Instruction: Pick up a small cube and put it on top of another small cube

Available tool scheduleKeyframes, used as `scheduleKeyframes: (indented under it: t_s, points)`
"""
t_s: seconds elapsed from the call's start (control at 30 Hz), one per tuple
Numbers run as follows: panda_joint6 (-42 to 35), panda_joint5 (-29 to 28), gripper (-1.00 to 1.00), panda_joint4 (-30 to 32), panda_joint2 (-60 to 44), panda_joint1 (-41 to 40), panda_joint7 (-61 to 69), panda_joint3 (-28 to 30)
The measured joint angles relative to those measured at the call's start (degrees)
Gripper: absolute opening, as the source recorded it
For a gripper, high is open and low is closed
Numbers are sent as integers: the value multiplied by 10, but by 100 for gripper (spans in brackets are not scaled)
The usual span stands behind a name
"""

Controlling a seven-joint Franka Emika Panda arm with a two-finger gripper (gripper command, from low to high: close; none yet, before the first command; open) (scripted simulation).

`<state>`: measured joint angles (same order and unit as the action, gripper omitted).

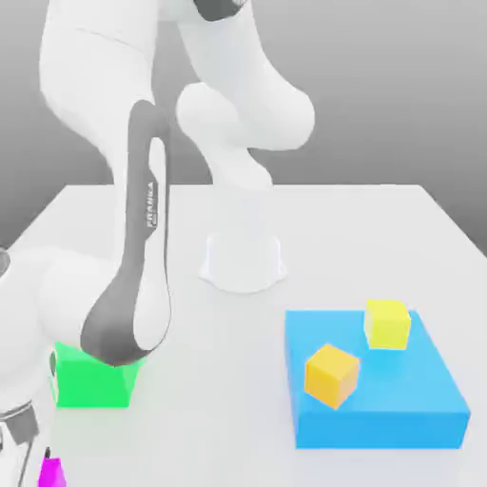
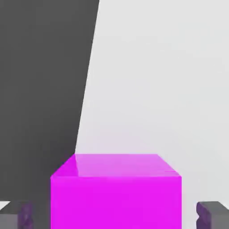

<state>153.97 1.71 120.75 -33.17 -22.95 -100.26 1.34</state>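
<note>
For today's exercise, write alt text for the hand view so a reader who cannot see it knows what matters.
A bright magenta cube sits between the two grey fingers, with a small gap showing on each side. Behind it lies the pale table, whose edge meets a dark background.

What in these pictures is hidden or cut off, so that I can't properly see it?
- Magenta cube: in the exterior view the bottom edge cuts it off, and in the hand view the picture's edge cuts off its lower part.
- Green block: in the exterior view the arm covers its upper side.
- Table: in the exterior view the arm hides much of its left part.
</note>
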Motion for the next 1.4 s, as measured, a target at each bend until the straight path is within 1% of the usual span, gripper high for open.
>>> scheduleKeyframes:
  t_s: [0.13,0.3,0.57,0.73,0.93,1.13,1.2,1.3,1.33,1.4]
  points:
    - [0,0,-100,0,0,0,0,0]
    - [-63,-8,-100,28,91,3,-1,10]
    - [-112,-64,-100,143,251,-15,-1,54]
    - [-143,-90,-100,216,355,-43,6,73]
    - [-179,-103,-100,304,481,-68,25,90]
    - [-212,-101,-100,392,607,-93,55,112]
    - [-183,-100,-100,411,597,-95,60,118]
    - [-114,-99,-100,432,549,-95,64,125]
    - [-92,-98,100,438,532,-94,65,127]
    - [-92,-98,100,438,532,-94,65,127]
